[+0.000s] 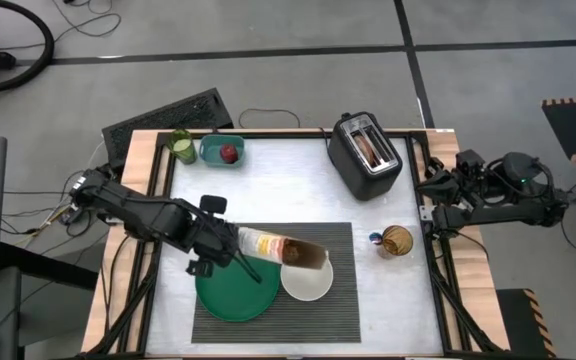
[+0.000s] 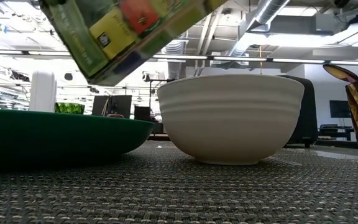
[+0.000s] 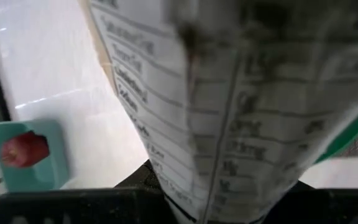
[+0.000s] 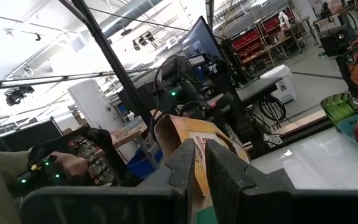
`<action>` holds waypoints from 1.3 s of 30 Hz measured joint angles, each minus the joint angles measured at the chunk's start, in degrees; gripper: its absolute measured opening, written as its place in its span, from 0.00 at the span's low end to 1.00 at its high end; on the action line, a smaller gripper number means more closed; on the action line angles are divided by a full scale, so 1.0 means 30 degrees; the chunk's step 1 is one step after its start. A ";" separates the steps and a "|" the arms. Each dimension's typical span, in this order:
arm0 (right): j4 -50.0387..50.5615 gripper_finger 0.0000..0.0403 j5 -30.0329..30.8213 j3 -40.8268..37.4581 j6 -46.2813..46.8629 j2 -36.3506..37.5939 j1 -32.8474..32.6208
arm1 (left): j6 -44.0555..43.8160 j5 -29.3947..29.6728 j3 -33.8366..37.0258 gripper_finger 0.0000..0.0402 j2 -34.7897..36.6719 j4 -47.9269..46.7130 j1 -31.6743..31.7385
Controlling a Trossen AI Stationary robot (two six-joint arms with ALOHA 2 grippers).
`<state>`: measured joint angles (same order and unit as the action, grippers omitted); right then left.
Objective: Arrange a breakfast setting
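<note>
A dark grey ribbed placemat (image 1: 338,300) lies at the table's near middle. On it rest a green plate (image 1: 230,295) and, to its right, a white bowl (image 1: 308,283). My left gripper (image 1: 226,250) is shut on a printed cereal box (image 1: 280,250), tilted with its open brown end over the bowl; the box also shows in the low view (image 2: 129,31) above the bowl (image 2: 232,118). The red apple (image 1: 230,153) sits in a teal container. The small spoon (image 1: 376,238) stands in an amber glass. A bagel shows in the toaster. My right gripper (image 4: 201,163) waits, shut, at the table's right edge. My left gripper holds the cereal box by its closed end (image 1: 248,243), coming from the table's left along the box. The box fills most of the wrist view (image 3: 229,112). The box is lifted clear and tilted, its open end (image 1: 310,258) lowest, above the bowl.
A black toaster (image 1: 366,152) stands at the far right. The teal container (image 1: 218,150) and a green cup (image 1: 181,146) stand at the far left. The amber glass (image 1: 397,241) stands just right of the placemat. A person's hands on a controller show in the right wrist view (image 4: 61,165).
</note>
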<state>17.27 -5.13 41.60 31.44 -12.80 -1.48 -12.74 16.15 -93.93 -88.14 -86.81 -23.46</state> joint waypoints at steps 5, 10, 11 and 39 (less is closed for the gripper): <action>0.0405 0.17 0.0007 0.0000 0.0007 0.0000 0.0000 | 0.1003 0.0537 0.0000 0.21 -0.0007 -0.1147 0.0015; 0.0438 0.17 0.0007 0.0000 0.0015 0.0000 0.0000 | 0.2560 0.1261 0.0000 0.21 -0.0036 -0.1101 0.0000; 0.0471 0.17 0.0011 0.0000 0.0015 0.0000 0.0000 | 0.2937 0.1300 0.0000 0.21 -0.0036 -0.1103 0.0009; 0.0534 0.17 0.0240 -0.0007 0.0043 0.0000 0.0000 | 1.2288 0.5752 0.0066 0.21 -0.0408 -0.1017 0.2856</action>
<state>18.87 -4.40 41.58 31.57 -12.80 -1.48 24.12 33.41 -93.73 -89.36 -89.86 -14.90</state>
